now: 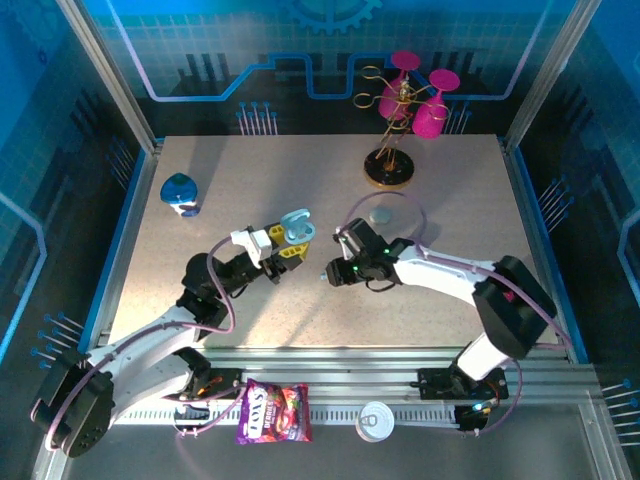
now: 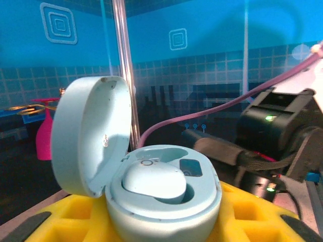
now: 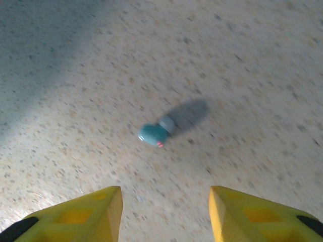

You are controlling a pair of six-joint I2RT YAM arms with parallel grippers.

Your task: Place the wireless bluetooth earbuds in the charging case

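From above, the left gripper [image 1: 287,245] is clamped on the open charging case [image 1: 296,227]. It holds the case off the desk [image 1: 450,200] near the desk's middle, with the lid raised. The right gripper [image 1: 333,272] hangs low just to the right of it. A blue-and-white jar stands well apart, toward the far left corner.

At the left wrist, the case sits between the yellow fingers [image 2: 70,222], its lid hinged open to the left. A seated earbud [image 2: 154,181] fills one well. The empty socket [image 2: 191,168] beside it shows a dark base.

At the right wrist, the yellow fingers [image 3: 91,214] stand moderately apart with nothing between them. The loose earbud [image 3: 154,134] lies on bare desk ahead of the gap, touching neither finger. It has a teal body with a paler tip.

The loose earbud looks very light, hard and smooth, and it is rounded enough to roll or squirt out of a pinch. The best hold is probably across the widest part of the teal body, with the pads brought down almost to the desk. The side that enters the socket should be left uncovered. A light squeeze should be enough. The case looks rigid, but its hinge is best left unloaded.
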